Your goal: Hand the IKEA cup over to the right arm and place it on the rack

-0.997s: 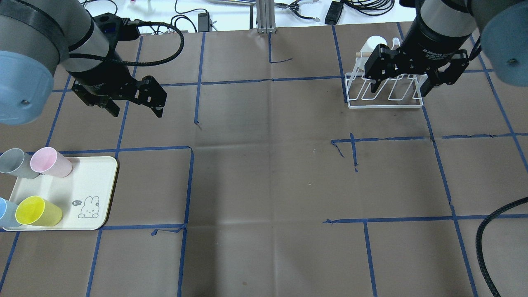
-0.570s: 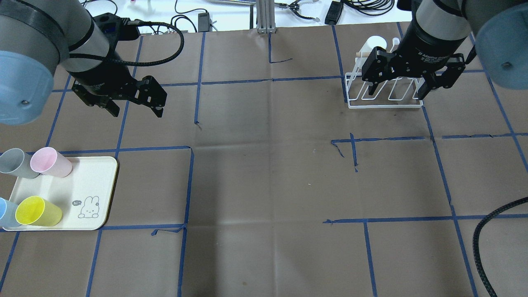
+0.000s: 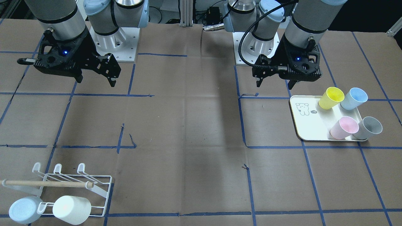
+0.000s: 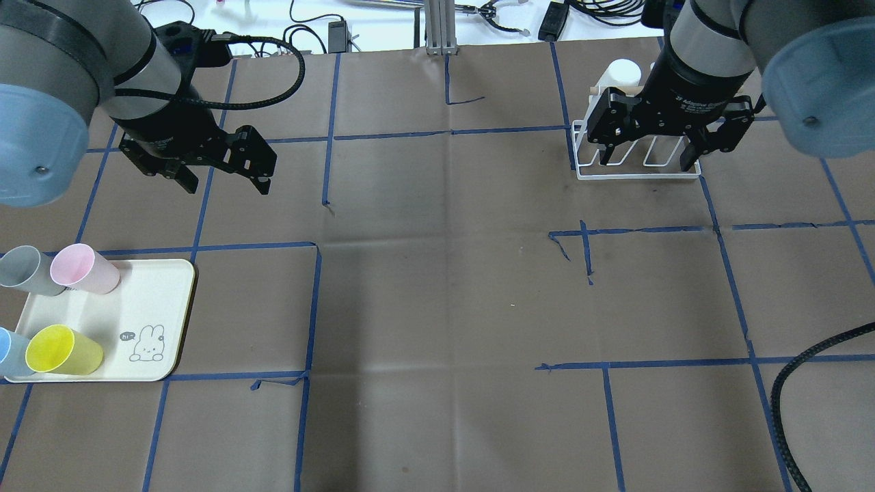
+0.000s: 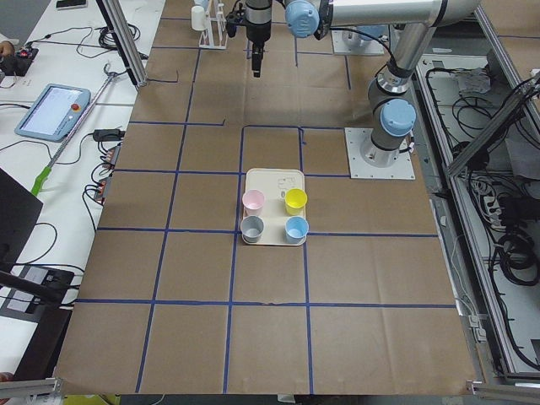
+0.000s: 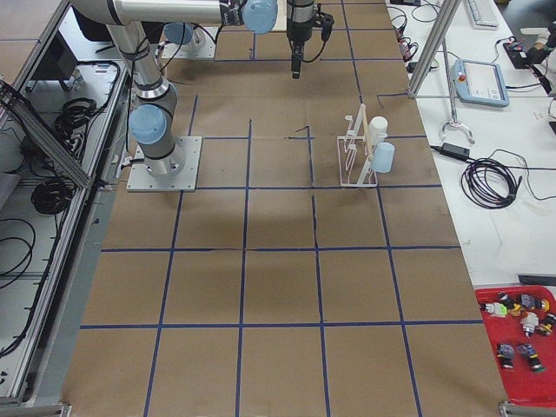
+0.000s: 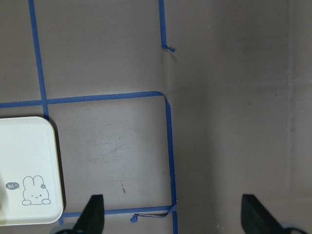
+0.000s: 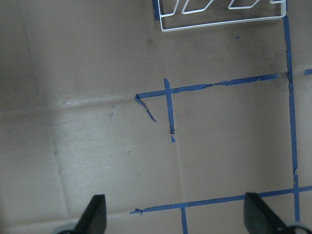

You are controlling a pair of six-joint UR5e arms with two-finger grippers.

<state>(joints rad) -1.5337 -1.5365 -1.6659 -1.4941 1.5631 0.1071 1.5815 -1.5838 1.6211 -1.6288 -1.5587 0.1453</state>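
Observation:
Several IKEA cups stand on the cream tray (image 4: 147,301): yellow (image 4: 61,350), pink (image 4: 83,268), grey (image 4: 24,270) and blue (image 4: 8,352). My left gripper (image 4: 225,186) hangs open and empty above the table, beyond the tray and apart from the cups. The white wire rack (image 4: 639,175) with its wooden dowel (image 3: 47,184) holds a white cup (image 3: 71,209) and a pale blue cup (image 3: 23,209). My right gripper (image 4: 644,162) is open and empty in the air on the robot's side of the rack. Only bare table lies between its fingers in the right wrist view.
Brown paper with blue tape lines covers the table (image 4: 444,287). A black cable (image 4: 803,383) loops in at the near right. Cables and small devices (image 4: 338,31) lie past the far edge. A red bin of small parts (image 6: 521,334) stands off the right end.
My right gripper has drifted left and down a little, staying open. The left arm and the cups have not moved.

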